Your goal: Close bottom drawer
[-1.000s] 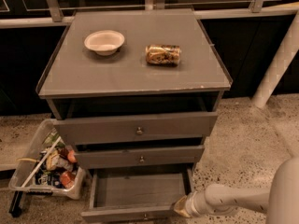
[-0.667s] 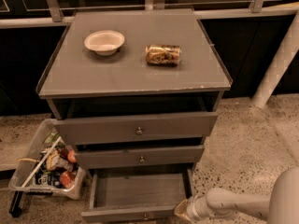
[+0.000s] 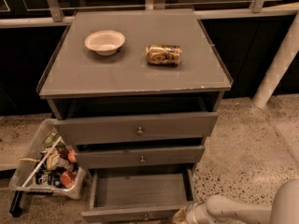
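Gripper (image 3: 180,215), grip state not discernible, at bottom drawer (image 3: 140,190) front's right end, below tabletop (image 3: 135,73) front-right corner: off-centre push may skew and jam it.

I have one camera. It looks from high in front of the bench (image 3: 135,73), tilted steeply down and facing the drawer fronts. It stands fairly near: the bench fills mid-view, from top to bottom drawer (image 3: 140,190). My arm (image 3: 238,211) enters at the lower right, and my end effector (image 3: 180,215) sits at the bottom edge, just beside that drawer's front right corner.
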`<state>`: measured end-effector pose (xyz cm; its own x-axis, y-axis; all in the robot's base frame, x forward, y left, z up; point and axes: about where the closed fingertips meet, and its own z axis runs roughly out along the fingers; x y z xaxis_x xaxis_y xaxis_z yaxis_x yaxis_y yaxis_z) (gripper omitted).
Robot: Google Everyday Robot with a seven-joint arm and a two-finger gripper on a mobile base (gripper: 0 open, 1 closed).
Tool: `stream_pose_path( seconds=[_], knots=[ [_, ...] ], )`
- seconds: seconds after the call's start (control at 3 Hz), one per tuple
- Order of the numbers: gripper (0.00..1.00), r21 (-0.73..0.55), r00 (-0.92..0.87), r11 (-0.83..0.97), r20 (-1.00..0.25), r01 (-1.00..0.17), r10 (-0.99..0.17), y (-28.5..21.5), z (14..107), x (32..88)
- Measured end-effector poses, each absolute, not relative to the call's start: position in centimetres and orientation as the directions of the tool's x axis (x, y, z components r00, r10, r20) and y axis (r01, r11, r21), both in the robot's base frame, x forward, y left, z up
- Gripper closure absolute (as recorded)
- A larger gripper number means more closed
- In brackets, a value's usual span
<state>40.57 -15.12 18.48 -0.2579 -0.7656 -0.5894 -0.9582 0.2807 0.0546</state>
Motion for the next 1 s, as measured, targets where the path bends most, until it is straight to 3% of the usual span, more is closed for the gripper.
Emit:
stream_pose_path(
  seconds=[0.33,1.0],
  knots=[
    [1.0,0.041,-0.235,0.264,-0.6,-0.964,-0.765,-14.31,17.29,40.01],
    [0.59,0.041,-0.235,0.264,-0.6,-0.964,-0.764,-14.27,17.25,39.96]
  ],
)
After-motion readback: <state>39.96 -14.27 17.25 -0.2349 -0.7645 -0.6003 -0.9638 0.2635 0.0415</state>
